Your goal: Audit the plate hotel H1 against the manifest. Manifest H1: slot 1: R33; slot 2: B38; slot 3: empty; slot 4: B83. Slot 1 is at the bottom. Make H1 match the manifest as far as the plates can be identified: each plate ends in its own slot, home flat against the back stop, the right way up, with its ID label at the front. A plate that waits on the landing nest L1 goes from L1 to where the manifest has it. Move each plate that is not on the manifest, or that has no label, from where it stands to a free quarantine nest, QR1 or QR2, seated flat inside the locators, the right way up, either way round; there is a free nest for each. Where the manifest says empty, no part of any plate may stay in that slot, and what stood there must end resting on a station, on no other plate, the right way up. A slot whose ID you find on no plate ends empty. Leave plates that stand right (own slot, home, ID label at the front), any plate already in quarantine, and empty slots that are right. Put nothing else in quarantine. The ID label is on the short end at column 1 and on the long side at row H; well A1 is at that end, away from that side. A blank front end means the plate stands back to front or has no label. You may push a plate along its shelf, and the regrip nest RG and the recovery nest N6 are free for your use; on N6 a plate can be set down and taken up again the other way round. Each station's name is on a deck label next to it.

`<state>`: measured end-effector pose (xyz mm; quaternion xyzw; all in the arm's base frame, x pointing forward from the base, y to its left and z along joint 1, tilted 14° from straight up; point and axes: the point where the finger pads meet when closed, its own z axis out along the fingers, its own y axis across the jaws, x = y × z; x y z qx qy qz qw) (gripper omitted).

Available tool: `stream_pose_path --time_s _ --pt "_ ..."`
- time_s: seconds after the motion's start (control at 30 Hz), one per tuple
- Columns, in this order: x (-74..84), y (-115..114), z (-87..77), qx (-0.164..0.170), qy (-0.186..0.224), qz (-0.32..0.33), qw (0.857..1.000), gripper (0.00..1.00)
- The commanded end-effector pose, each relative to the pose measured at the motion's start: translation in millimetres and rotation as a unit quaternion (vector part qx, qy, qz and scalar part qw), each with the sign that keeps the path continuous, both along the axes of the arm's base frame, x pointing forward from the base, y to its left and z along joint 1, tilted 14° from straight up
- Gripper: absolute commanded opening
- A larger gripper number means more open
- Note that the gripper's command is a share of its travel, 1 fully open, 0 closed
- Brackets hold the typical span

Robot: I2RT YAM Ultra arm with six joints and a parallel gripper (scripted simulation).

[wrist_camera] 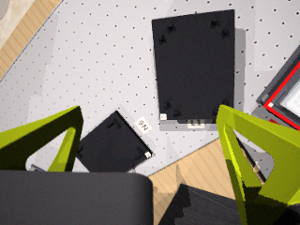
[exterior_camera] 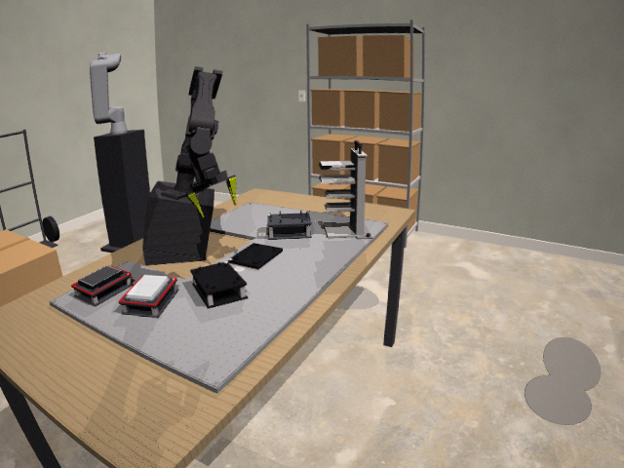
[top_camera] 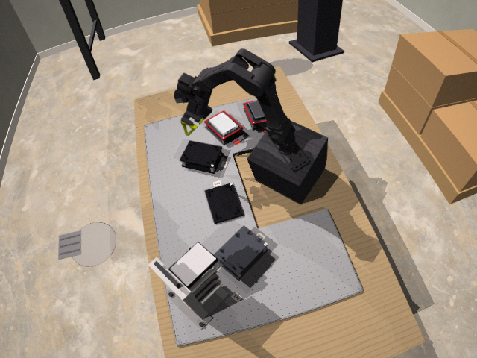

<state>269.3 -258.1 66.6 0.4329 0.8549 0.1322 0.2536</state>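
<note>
My gripper (top_camera: 191,126) is open and empty. It hangs above the mat between a raised black nest (top_camera: 200,155) and the red-edged quarantine nests, and also shows in the side view (exterior_camera: 214,196). The nearer quarantine nest holds a white plate (top_camera: 223,124); the other holds a dark plate (top_camera: 255,111). The plate hotel H1 (top_camera: 192,277) stands at the mat's near end with a white-topped plate (top_camera: 192,262) uppermost. The side view shows plates on several of its shelves (exterior_camera: 338,186); their labels are too small to read. The wrist view looks down between my fingers on the raised nest (wrist_camera: 194,66).
A flat black nest (top_camera: 223,203) marked N6 (wrist_camera: 143,124) lies mid-mat. A raised dark stand (top_camera: 246,256) sits beside the hotel. My arm's black base block (top_camera: 287,163) fills the mat's notch. Cardboard boxes and a shelf rack stand off the table.
</note>
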Motion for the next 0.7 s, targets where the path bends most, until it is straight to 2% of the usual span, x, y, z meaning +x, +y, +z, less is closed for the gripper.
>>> stream_pose_path --time_s 0.0,0.13,0.5,0.67 --pt "11.6 5.8 10.6 -0.028 -0.028 0.030 0.999 1.00" --pt "16.5 10.0 12.2 -0.036 -0.035 0.043 0.998 1.00" --pt "43.5 33.1 21.1 -0.077 -0.074 0.115 0.988 1.00" --pt "40.0 28.3 17.7 -0.089 -0.085 0.130 0.984 1.00"
